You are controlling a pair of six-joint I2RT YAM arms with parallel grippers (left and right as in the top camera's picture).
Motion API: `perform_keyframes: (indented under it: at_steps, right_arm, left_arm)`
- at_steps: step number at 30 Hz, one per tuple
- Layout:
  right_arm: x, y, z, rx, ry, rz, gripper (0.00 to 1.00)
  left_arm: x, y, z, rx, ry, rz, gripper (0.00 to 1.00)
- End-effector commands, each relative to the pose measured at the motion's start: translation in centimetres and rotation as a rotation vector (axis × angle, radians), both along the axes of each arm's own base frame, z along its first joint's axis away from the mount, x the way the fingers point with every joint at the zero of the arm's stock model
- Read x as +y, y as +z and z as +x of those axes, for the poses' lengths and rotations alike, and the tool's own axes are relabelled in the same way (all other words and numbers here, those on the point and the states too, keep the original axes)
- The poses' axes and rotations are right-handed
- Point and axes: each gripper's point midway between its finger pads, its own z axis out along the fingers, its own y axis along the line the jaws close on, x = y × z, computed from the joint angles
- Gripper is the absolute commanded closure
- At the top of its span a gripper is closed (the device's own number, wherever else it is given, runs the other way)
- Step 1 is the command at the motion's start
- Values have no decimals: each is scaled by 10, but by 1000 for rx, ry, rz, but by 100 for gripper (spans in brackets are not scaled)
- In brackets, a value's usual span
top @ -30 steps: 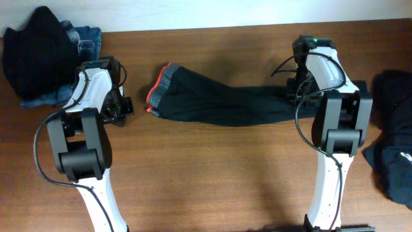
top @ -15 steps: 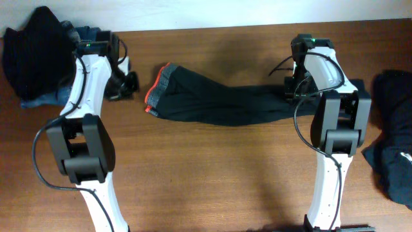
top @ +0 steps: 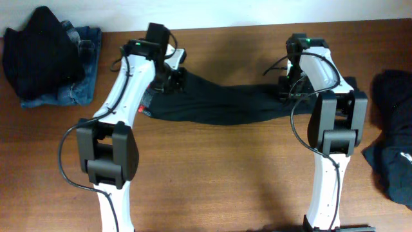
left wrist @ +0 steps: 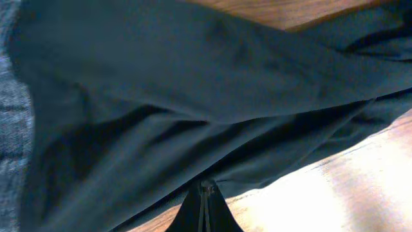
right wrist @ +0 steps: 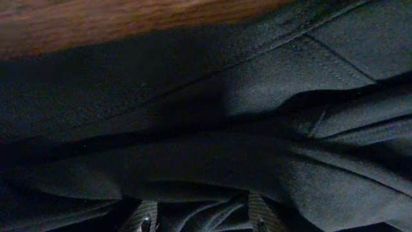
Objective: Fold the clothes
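— What is lying on the counter (top: 212, 174) before me?
— Black trousers (top: 225, 103) are stretching across the middle; jeans (top: 87, 40) and a black garment (top: 38, 51) are piling far left, dark clothes (top: 393, 135) are bunching at my right.

Left arm swung right, away from the pile of dark clothes and jeans (top: 45, 61). Left tool (top: 168, 76) is now over the waistband end of the black trousers (top: 225, 103), hiding most of the red trim. Right tool (top: 288, 89) nudged slightly left.
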Motion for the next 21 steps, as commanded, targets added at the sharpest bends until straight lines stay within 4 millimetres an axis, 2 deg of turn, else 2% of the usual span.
perform_keyframes:
  at_steps: [1, 4, 6, 10, 21]
  right_arm:
    - [31, -8, -6, 31, 41, 54, 50]
    - [41, -8, -7, 34, 63, 54, 50]
    - [50, -7, -8, 36, 83, 53, 50]
    - [57, -7, -8, 36, 100, 52, 49]
    - [56, -6, -15, 65, 98, 52, 49]
  left_arm:
    - [8, -3, 9, -34, -3, 43, 99]
    - [9, -22, 11, -6, -1, 50, 99]
    - [11, -47, 9, 43, 0, 65, 99]
    - [17, -73, 7, 91, 6, 101, 99]
    - [42, -87, 15, 77, 42, 196, 99]
